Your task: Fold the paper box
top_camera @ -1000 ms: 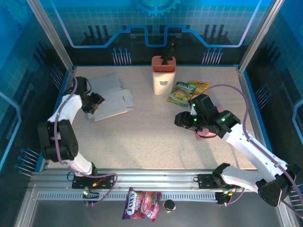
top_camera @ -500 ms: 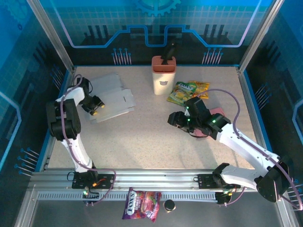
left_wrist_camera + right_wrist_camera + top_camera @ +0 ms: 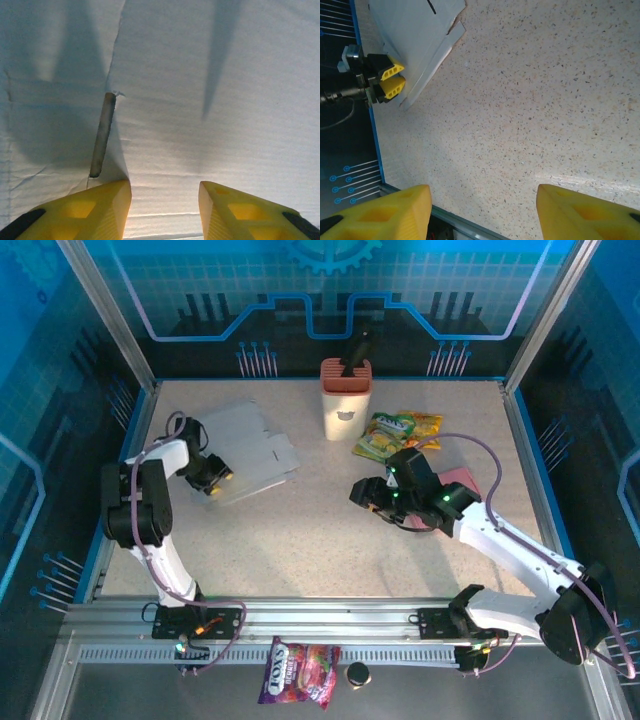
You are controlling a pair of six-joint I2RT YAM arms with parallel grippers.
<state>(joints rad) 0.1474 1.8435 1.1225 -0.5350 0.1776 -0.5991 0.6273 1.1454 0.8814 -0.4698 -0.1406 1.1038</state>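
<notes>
Paper box [image 3: 252, 445]: flat on desk [image 3: 330, 550], stretching away and rightward from my left tool [image 3: 214, 481], whose part-open jaws are both down on top of it, just inside its edge. Right tool [image 3: 364, 497]: open, empty.

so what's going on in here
Two robot arms are set to fold a paper box, which lies flat and unfolded at the far left of the table. The left gripper is at the sheet's near edge, jaws apart and right up against the cardboard; no firm pinch shows. The right gripper hangs open over bare tabletop near the middle, holding nothing. No fold is made yet.
</notes>
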